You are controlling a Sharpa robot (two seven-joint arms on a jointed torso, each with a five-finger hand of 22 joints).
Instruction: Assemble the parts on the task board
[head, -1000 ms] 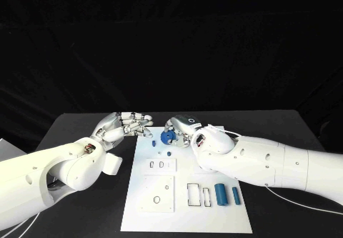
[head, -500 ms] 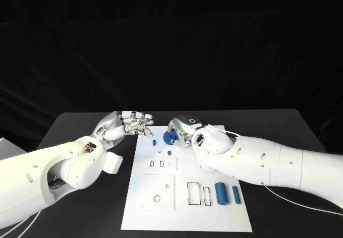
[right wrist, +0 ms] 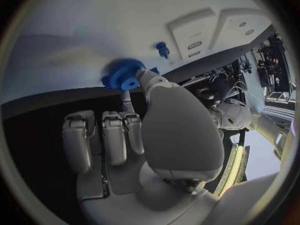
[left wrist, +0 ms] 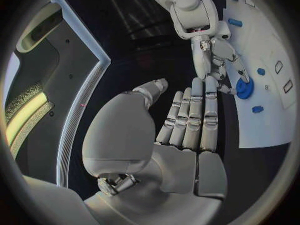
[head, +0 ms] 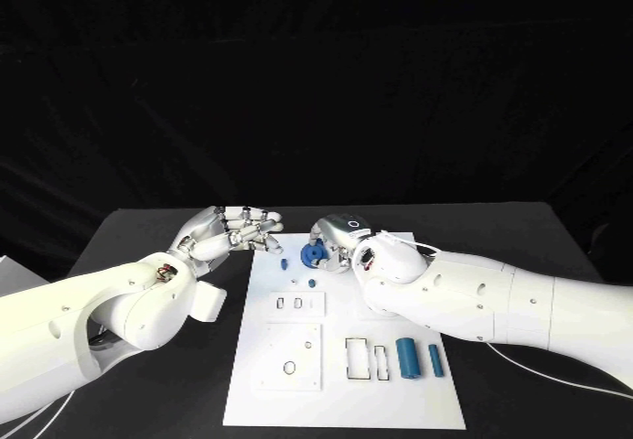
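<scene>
Black cloth hangs behind the dark bench (head: 158,229), and the flat white rectangular task board (head: 343,402) lies along its middle. At the board's far left corner the left hand (head: 235,230) hovers released, fingers together and straight, grasping nothing, probably waiting clear of the work. Just beyond its fingertips sits the round toothed blue plastic gear (head: 313,253), pinched by the right hand (head: 340,243) low over the board, likely to seat it. Nearer the robot, two blue cylinders (head: 408,358) lie waiting.
</scene>
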